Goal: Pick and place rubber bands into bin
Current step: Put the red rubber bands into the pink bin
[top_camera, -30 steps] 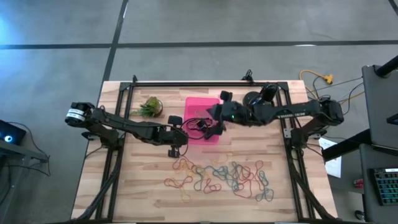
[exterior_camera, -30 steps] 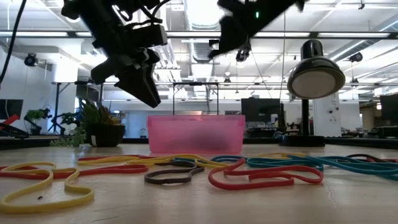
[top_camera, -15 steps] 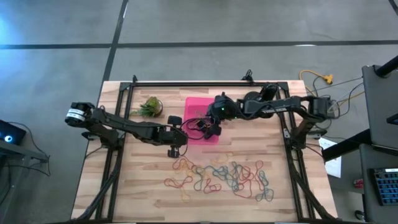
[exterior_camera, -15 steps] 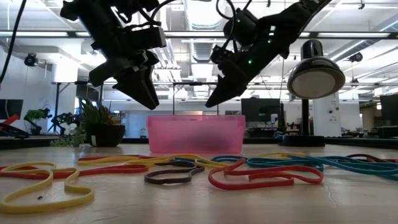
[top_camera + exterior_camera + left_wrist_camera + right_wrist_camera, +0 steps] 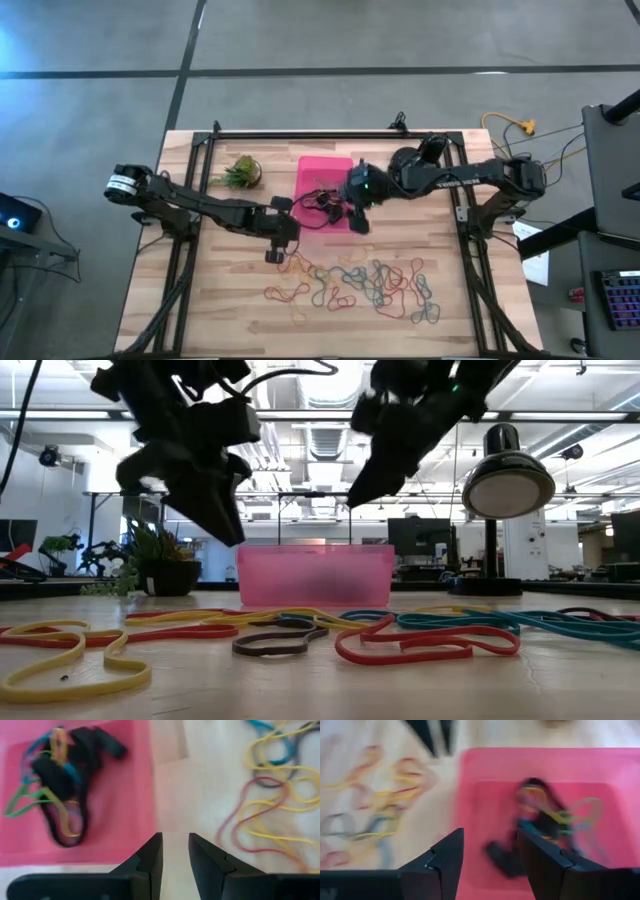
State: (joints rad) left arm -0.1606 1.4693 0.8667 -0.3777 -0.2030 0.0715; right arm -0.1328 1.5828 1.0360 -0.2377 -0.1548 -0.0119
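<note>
Pink bin sits mid-table at the back, just beside the small plant. A tangled clump of banded loops already lies in it: black, green, yellow, blue.

Right gripper hangs over the bin's near-right corner, fingers partly open with nothing between them. The right wrist view looks straight down past both fingers onto the clump, so I read this as a drop just made over the tray, jaws parked apart to let a band fall clear.

Left gripper is off the bin's front-left corner, over bare wood between the bin and the pile. Its fingers stand close with a narrow gap and nothing in it; released, not clamped on anything. Probably heading for the next pick.

Most rubber bands are spread along the table's front edge, well apart from the bin: red, yellow, teal, dark. They overlap, so lifting a single one looks fiddly.
</note>
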